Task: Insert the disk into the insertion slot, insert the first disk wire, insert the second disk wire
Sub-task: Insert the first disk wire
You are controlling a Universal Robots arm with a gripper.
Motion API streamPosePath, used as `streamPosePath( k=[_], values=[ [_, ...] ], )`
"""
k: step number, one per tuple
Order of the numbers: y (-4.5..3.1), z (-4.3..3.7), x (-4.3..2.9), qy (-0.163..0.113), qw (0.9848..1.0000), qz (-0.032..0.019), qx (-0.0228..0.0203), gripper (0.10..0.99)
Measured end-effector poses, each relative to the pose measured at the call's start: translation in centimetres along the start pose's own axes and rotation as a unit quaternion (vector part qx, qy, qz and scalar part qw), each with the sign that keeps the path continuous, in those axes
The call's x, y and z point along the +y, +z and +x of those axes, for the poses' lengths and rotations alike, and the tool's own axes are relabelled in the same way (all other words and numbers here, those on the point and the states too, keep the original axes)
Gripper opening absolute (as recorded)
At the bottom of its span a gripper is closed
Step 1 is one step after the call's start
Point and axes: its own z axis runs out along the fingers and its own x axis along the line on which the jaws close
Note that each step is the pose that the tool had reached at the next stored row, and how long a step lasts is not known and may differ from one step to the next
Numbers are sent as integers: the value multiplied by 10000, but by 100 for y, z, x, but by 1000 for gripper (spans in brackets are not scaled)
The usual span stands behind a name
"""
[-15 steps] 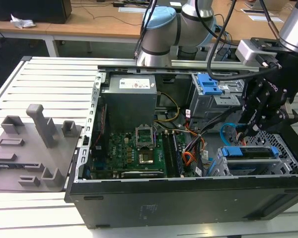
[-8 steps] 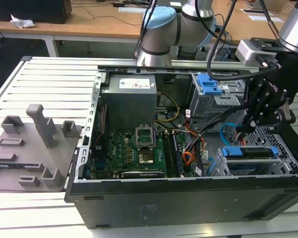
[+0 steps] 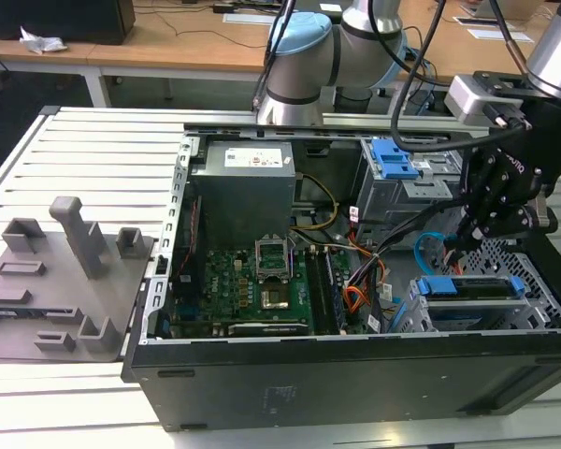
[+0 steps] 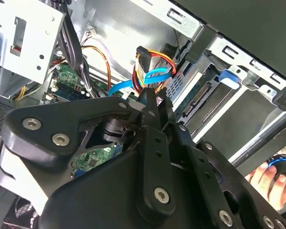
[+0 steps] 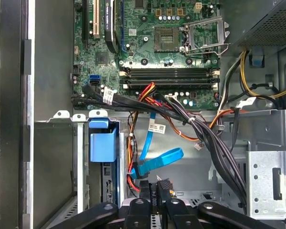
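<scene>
Disk point(image 3: 467, 287) looks seated in the drive cage point(image 3: 535, 267), so we judge wiring's underway; exterior view: gripper point(image 3: 472, 234) at disk's 12 o'clock, near blue SATA cable point(image 5: 162, 158); we can't tell its opening or hold.

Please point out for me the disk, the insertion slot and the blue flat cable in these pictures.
the disk point(image 3: 467, 286), exterior view, on its blue carrier frame.
the insertion slot point(image 3: 528, 267), exterior view, on its perforated wall.
the blue flat cable point(image 5: 164, 158), first wrist view, on its loop.
</scene>
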Motion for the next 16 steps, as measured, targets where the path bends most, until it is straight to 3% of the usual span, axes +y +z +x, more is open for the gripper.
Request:
streamPosePath(
  k=[11, 16],
  values=[
    [4, 124, -3, 0, 10000, 0, 0, 184],
    [8, 230, -5, 0, 10000, 0, 0, 184]
  ],
)
